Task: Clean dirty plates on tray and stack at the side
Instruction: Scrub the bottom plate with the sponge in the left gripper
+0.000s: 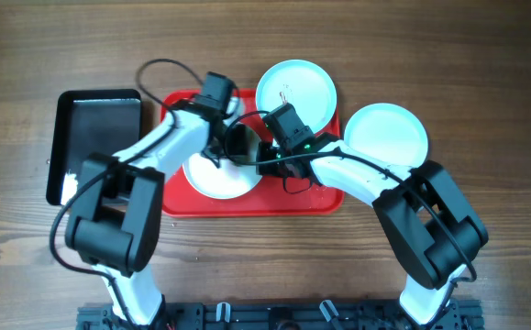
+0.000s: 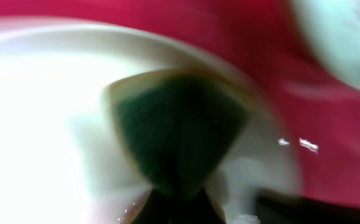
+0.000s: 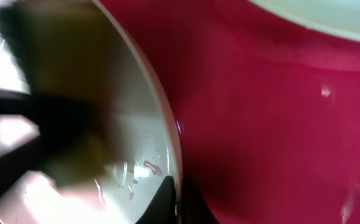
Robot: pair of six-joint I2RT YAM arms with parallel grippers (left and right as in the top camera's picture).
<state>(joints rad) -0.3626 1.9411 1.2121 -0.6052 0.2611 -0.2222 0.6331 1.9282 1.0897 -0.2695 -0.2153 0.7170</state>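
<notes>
A pale plate [image 1: 212,181] lies at the front left of the red tray [image 1: 325,197]. My left gripper [image 1: 227,137] is shut on a dark green sponge [image 1: 241,145] with a yellow edge and holds it over this plate; the left wrist view shows the sponge [image 2: 180,130] against the plate [image 2: 36,124], blurred. My right gripper [image 3: 178,198] is shut on that plate's rim [image 3: 161,118], and small dark-red smears [image 3: 150,167] show on its wet surface. A second plate [image 1: 295,89] lies at the tray's far edge. A third plate [image 1: 386,136] lies on the table to the right of the tray.
A smaller black tray [image 1: 95,137] lies on the wooden table left of the red tray. Both arms cross over the middle of the red tray, close to each other. The arm bases stand at the table's front edge.
</notes>
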